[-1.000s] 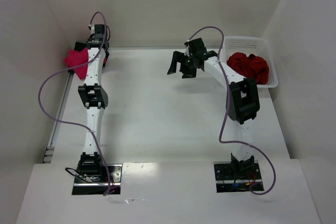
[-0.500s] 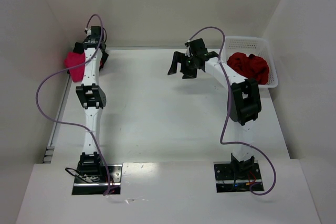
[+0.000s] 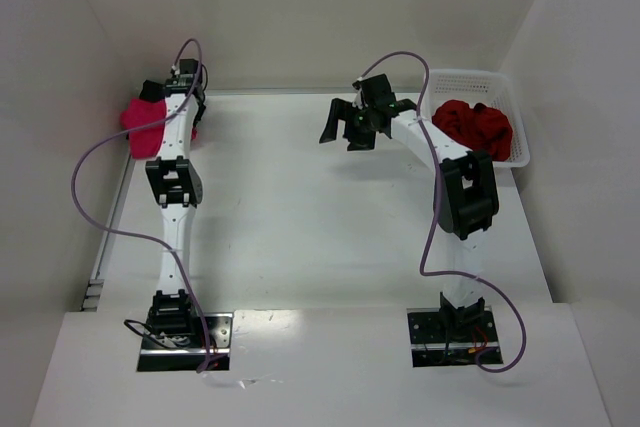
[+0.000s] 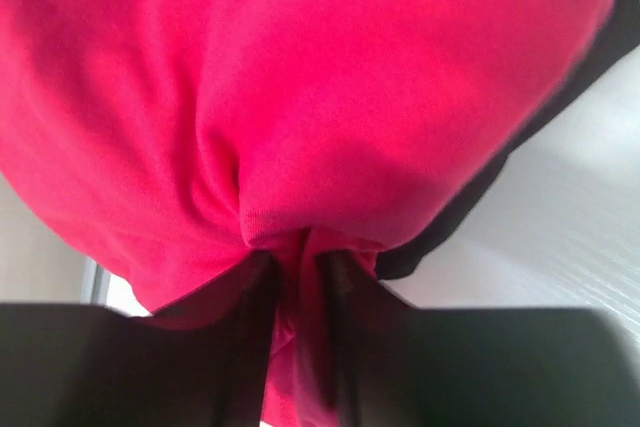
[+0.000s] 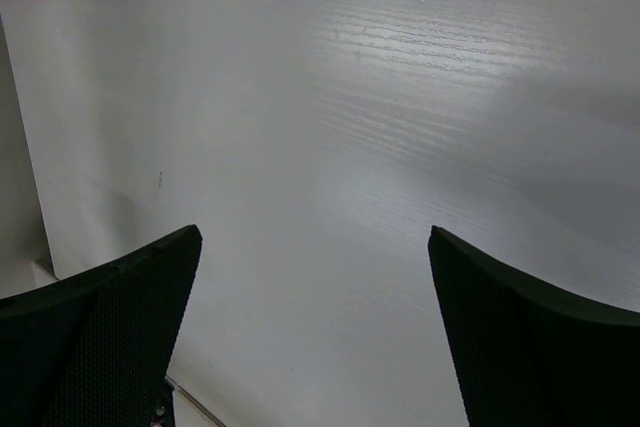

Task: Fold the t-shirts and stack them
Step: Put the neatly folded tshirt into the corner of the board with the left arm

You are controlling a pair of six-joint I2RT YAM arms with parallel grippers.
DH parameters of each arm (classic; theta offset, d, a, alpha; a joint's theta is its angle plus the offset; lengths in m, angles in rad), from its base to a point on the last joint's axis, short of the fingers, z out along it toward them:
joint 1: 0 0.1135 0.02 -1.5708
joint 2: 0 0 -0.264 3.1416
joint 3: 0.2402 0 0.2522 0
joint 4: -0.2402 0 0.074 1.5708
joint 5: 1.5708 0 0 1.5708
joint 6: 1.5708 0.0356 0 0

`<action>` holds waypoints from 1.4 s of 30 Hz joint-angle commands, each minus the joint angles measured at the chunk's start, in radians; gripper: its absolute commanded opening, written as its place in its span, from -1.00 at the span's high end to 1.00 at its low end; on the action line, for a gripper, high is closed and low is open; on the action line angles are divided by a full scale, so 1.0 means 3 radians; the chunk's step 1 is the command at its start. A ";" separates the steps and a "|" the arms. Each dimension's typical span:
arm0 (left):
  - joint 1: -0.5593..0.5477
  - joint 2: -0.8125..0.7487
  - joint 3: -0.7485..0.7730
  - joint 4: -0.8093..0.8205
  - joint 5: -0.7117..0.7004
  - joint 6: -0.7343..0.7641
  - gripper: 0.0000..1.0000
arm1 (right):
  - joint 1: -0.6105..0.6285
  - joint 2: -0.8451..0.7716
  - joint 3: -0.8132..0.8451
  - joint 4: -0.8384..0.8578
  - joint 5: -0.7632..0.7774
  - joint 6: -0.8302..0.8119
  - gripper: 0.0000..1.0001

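Cloth marks the far-left corner of the table (image 3: pixel 300 207): the crimson-pink t-shirt (image 3: pixel 143 125) sits bunched at the left edge, with the left arm stretched out over it. From the wrist view, the left gripper (image 4: pixel 295 267) has its two fingers (image 4: pixel 250 327) drawn nearly together, and a puckered fold of the pink shirt gathers into the narrow gap between them. It appears to be pinched there, though the view is too close and blurred to be sure how firm the hold is. A black t-shirt (image 4: pixel 610 37) shows just past the pink one, lying on the white tabletop.

Toward the far middle, the right gripper (image 3: pixel 342 134) hangs above bare tabletop with its jaws spread wide, holding nothing.

At the far right stands a white lattice basket (image 3: pixel 470 75), with the dark red t-shirts (image 3: pixel 475 125) heaped inside it.
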 commanded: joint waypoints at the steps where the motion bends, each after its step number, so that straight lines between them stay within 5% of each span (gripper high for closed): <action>1: -0.0023 -0.0161 -0.0046 -0.0159 -0.0079 0.0079 0.29 | -0.0004 -0.0220 -0.0050 0.0139 -0.0021 0.0045 -1.00; 5: -0.0023 -0.0232 0.0061 -0.0159 -0.0110 -0.0028 -0.43 | -0.0004 -0.0251 -0.0086 0.0169 -0.0021 0.0075 -1.00; 10: -0.0023 -0.0396 0.0270 -0.0159 0.0012 -0.0155 -0.99 | -0.0004 -0.0312 -0.0152 0.0236 -0.0021 0.0106 -1.00; 18: 0.0186 -0.0800 0.0491 0.0172 0.1232 -0.0452 -1.00 | -0.0004 -0.0404 -0.0285 0.0389 -0.0021 0.0106 -1.00; 23: 0.0263 -0.0821 0.0491 0.0311 0.1158 -0.0667 -1.00 | -0.0004 -0.0583 -0.0535 0.0573 0.0050 0.0137 -1.00; 25: 0.0263 -0.0724 0.0491 0.0311 0.0965 -0.0703 -0.94 | -0.0004 -0.0614 -0.0617 0.0619 0.0081 0.0137 -1.00; 28: 0.0390 -0.0581 0.0491 0.0276 0.1100 -0.0866 -0.31 | -0.0004 -0.0772 -0.0857 0.0716 0.0112 0.0208 -1.00; 30: 0.0544 -0.0494 0.0491 0.0336 0.1636 -0.0933 0.10 | -0.0004 -0.0874 -0.0949 0.0793 0.0143 0.0244 -1.00; 34: 0.0702 -0.0299 0.0491 0.0485 0.2527 -0.1020 0.55 | -0.0004 -0.0946 -0.1047 0.0839 0.0214 0.0244 -1.00; 42: 0.0560 -0.0186 0.0342 0.0307 0.2442 -0.0729 0.64 | -0.0004 -0.0946 -0.1108 0.0870 0.0250 0.0244 -1.00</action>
